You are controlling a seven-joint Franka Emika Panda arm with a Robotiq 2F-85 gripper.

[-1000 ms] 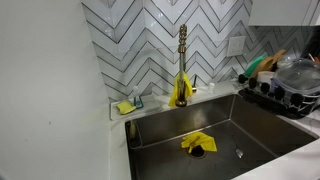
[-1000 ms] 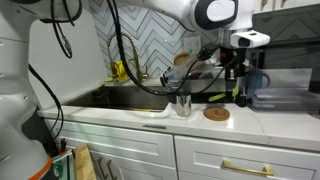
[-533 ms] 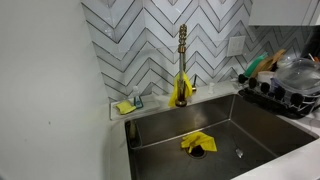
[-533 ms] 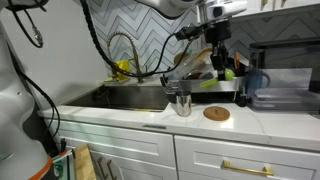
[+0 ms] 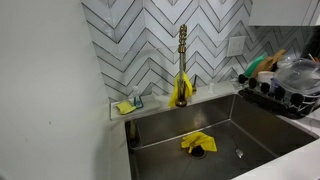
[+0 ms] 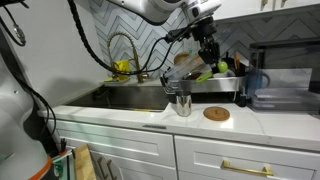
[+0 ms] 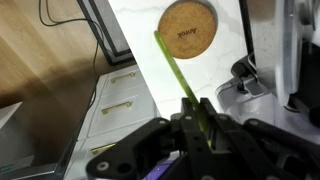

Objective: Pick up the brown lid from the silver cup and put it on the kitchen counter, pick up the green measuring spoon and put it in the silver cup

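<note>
My gripper (image 6: 209, 52) is shut on the thin green measuring spoon (image 7: 173, 70) and holds it in the air above the pale kitchen counter (image 6: 150, 118). In the wrist view the spoon's handle sticks out from between my fingers (image 7: 198, 125) toward the round brown lid (image 7: 187, 27). The lid (image 6: 216, 113) lies flat on the counter, to the right of the silver cup (image 6: 181, 103). The cup stands uncovered near the sink's edge, below and slightly left of my gripper. A metallic shape at the right of the wrist view (image 7: 245, 78) may be the cup.
The steel sink (image 5: 255, 125) holds a yellow cloth (image 5: 197, 143) under a gold faucet (image 5: 183, 50). A dish rack (image 5: 285, 95) full of dishes stands beside the sink. A dark appliance (image 6: 285, 85) stands on the counter right of the lid. White cabinets (image 6: 215, 155) are below.
My gripper has moved left and upward with the green spoon in it, from right of the lid to above the cup and lid area. Lid and cup have not moved.
</note>
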